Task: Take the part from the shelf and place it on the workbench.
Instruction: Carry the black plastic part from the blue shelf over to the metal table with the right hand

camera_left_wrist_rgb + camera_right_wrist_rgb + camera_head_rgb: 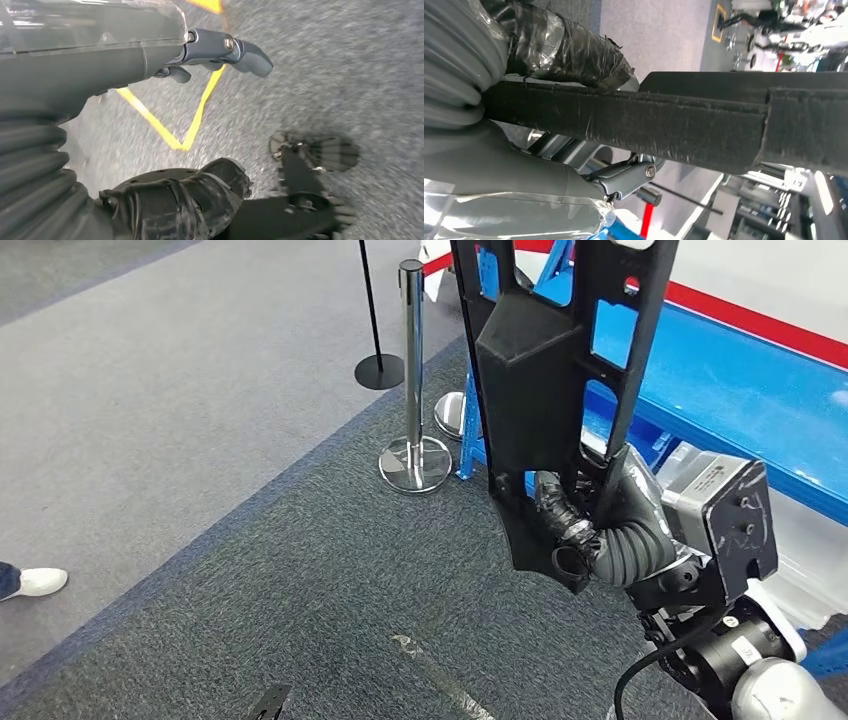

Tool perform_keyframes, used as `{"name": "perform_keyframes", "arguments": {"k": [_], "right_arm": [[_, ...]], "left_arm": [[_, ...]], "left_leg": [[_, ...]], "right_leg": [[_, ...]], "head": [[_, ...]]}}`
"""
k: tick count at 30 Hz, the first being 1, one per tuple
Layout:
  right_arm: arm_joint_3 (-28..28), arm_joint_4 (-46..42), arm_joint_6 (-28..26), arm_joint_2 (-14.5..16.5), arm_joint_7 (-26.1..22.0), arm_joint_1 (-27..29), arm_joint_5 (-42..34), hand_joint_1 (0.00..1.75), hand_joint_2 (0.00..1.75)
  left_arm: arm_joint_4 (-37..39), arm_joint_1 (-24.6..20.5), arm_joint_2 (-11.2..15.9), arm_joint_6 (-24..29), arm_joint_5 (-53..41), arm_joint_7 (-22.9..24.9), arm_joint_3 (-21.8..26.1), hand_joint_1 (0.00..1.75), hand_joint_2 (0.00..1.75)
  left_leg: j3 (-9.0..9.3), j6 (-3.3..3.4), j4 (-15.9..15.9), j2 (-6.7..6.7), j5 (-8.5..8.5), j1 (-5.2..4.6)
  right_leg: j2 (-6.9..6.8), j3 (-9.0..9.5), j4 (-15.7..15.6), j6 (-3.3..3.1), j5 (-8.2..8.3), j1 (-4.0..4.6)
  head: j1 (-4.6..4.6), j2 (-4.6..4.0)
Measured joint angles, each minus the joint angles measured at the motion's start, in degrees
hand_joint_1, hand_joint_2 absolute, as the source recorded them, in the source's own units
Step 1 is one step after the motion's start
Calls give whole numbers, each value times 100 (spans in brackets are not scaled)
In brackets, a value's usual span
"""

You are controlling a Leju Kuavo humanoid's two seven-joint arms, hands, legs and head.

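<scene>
Over grey carpet (250, 570), the right hand (600, 530) clamps the part (545, 370); carry it upright, grip firm; left hand (220, 50) hangs open.

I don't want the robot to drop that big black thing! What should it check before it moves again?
1. Right hand grips the big black plastic frame part: ok.
2. Fingers wrap the part's edge: ok.
3. Part is off the shelf, held upright: ok.
4. Left hand holds nothing, hanging over grey carpet: ok.
5. Shiny chrome stanchion post stands apart from the part: ok.
6. Workbench spot is free: cannot tell.
</scene>
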Motion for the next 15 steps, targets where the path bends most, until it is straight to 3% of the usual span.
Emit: {"name": "perform_keyframes", "arguments": {"k": [2, 4, 6, 8, 10, 11, 12, 13, 15], "right_arm": [[-1, -8, -7, -12, 89, 0, 109, 175, 175], [-1, -12, -11, -20, 138, -9, 172, 175, 175], [-1, -15, -11, -20, 145, -26, 194, 175, 175], [-2, -21, -11, -20, 145, -34, 208, 175, 175], [-1, -25, -7, -21, 145, -34, 220, 175, 175], [-1, -25, -2, -21, 145, -32, 230, 175, 175], [0, -26, 3, -21, 146, -32, 246, 175, 175], [-1, -30, 4, -21, 148, -33, 262, 175, 175], [-3, -46, -2, -21, 152, -31, 285, 175, 175]], "left_arm": [[3, 6, 55, 161, 20, 84, 0, 0, 175], [7, 29, 107, 213, 25, 116, 0, 0, 175], [12, 44, 146, 225, 26, 131, 0, 0, 175], [15, 23, 169, 230, 26, 143, 0, 0, 175], [16, 1, 183, 250, 41, 181, 0, 0, 175], [16, 0, 184, 275, 56, 213, 0, 0, 175], [16, 7, 191, 321, 75, 243, 0, 0, 175], [16, 14, 207, 380, 92, 257, 0, 0, 175], [16, 13, 278, 518, 121, 204, 0, 0, 175]], "left_leg": [[-124, -72, 124, -140, -38, 11], [-190, -120, 141, -232, -25, 24], [-278, -179, 290, 47, -89, 3], [-553, -245, 822, 468, -324, -5], [-912, -274, 1464, 597, -545, 17], [-1005, -269, 1606, 610, -545, 21], [-977, -248, 1523, 622, -435, 19], [-837, -211, 1238, 656, -248, 10], [-440, -102, 467, 903, 55, -60]], "right_leg": [[172, 59, -149, -18, -24, -9], [41, 50, -143, -84, -14, 4], [-108, 87, -169, -148, -11, -10], [-270, 126, -186, -192, -22, -6], [-443, 141, -187, -206, -46, 7], [-528, 151, -187, -208, -61, 11], [-613, 169, -188, -208, -80, 19], [-693, 197, -193, -208, -101, 31], [-838, 274, -226, -204, -141, 67]], "head": [[8, 0], [13, 1], [-23, 1], [-68, 0], [-80, 0], [-83, 0], [-83, 0], [-83, 0], [-79, -1]]}}
